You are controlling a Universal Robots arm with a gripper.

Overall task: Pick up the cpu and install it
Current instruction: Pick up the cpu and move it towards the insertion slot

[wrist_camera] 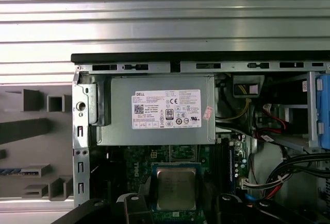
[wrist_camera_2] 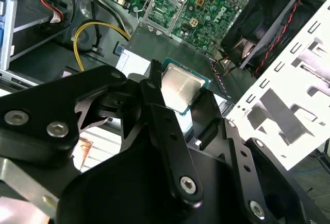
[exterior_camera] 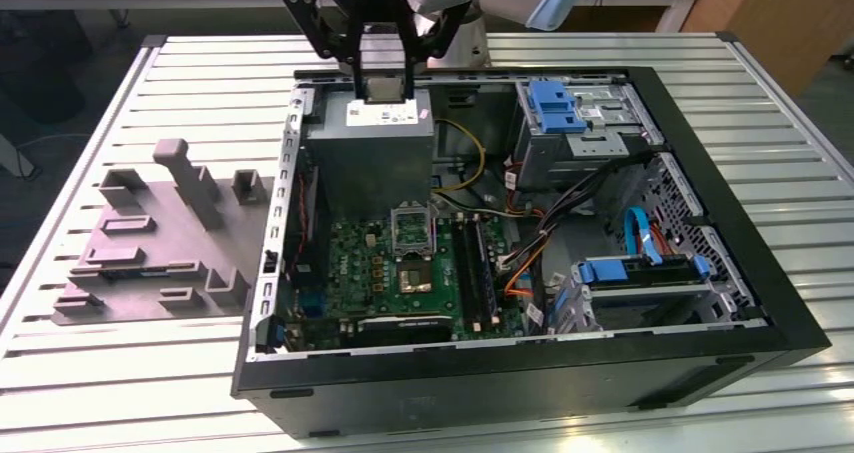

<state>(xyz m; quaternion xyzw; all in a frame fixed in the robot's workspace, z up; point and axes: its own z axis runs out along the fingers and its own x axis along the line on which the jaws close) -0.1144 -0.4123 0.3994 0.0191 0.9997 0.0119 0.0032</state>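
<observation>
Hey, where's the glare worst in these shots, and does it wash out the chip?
Second wrist view: the tray is blown out white; the chip, gripped in the hand, has a bright sheen but keeps its outline. First wrist view: the table shines in bands, chip even grey. Exterior view: the case looks dim inside beside the bright table.

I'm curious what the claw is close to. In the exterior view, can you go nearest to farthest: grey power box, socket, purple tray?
1. Power box: right under the gripper, which holds the cpu.
2. Socket: farther along, on the green board inside the case.
3. Purple tray: outside the case, on the exterior view's left.
</observation>
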